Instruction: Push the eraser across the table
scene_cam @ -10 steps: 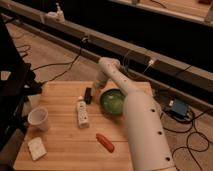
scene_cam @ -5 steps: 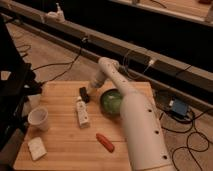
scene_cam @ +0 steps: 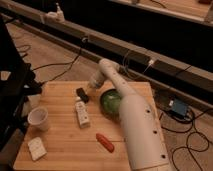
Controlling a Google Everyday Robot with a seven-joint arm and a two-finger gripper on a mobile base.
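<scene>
- The gripper (scene_cam: 91, 86) is held low over the table (scene_cam: 70, 145), near its far edge, most likely so it can be used as a pusher.
- Whether it is wide or narrow cannot be told.
- The eraser (scene_cam: 82, 94) is found just beside the gripper, maybe touching it, on the side away from the green bowl (scene_cam: 111, 102).
- From there, a push can be given across the wood.
- The eraser is seen as a small, black, dull block, laid flat and a bit slanted.
- A long white bar (scene_cam: 81, 112) is laid just past the eraser.
</scene>
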